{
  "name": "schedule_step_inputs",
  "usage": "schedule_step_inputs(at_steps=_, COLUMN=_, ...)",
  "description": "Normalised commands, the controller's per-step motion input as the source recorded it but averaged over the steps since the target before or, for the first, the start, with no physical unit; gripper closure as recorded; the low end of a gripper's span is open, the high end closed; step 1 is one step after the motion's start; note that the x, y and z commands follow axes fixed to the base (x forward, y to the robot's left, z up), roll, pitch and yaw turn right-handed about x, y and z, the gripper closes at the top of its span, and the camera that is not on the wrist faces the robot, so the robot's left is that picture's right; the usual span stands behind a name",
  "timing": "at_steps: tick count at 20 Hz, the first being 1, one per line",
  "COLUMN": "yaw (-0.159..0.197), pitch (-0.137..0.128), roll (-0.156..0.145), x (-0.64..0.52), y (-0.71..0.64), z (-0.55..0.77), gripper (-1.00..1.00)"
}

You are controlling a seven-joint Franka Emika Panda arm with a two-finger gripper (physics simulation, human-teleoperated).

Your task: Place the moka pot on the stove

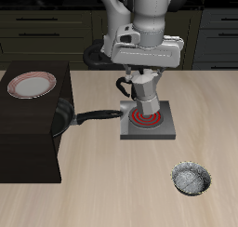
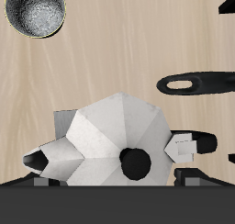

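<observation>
Over past the pan handle from the gripper there's a plate (image 1: 32, 85) sitting on a dark raised block (image 1: 28, 138), well away from everything else. Next along, the pan (image 1: 63, 119) rests against that block with its long handle (image 1: 100, 114) reaching toward the gripper and ending just beside the stove (image 1: 149, 120).

The gripper (image 1: 142, 75) hangs right over the stove with the pot (image 1: 142, 94) directly under it. The fingers look closed in on the top of the pot, though the exterior view doesn't show the contact clearly, and in the wrist view the pot (image 2: 115, 140) fills the space right in front of the camera, with the fingers visible at the bottom edge on either side of it. I'd call it gripped.

The pot's base sits low over the red coil (image 1: 147, 115); can't tell if it's actually touching or just above.

The crinkled metal bowl (image 1: 191, 180) is out toward the table's front edge, well apart from the gripper. It shows in the wrist view too (image 2: 36, 12), along with the pan handle (image 2: 195, 83).
</observation>
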Motion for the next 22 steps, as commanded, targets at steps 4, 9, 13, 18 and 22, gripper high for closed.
schedule_step_inputs(at_steps=4, yaw=0.016, pitch=-0.011, roll=0.021, x=-0.21, y=0.10, z=-0.14, gripper=1.00)
schedule_step_inputs(at_steps=9, yaw=0.006, pitch=-0.007, roll=0.011, x=-0.15, y=0.11, z=-0.14, gripper=1.00)
schedule_step_inputs(at_steps=13, yaw=0.008, pitch=-0.018, roll=0.017, x=-0.09, y=0.10, z=-0.06, gripper=1.00)
schedule_step_inputs(at_steps=18, yaw=0.026, pitch=-0.012, roll=0.013, x=0.00, y=0.07, z=-0.07, gripper=1.00)
schedule_step_inputs(at_steps=22, yaw=-0.012, pitch=0.008, roll=-0.017, x=0.04, y=-0.01, z=-0.11, gripper=1.00)
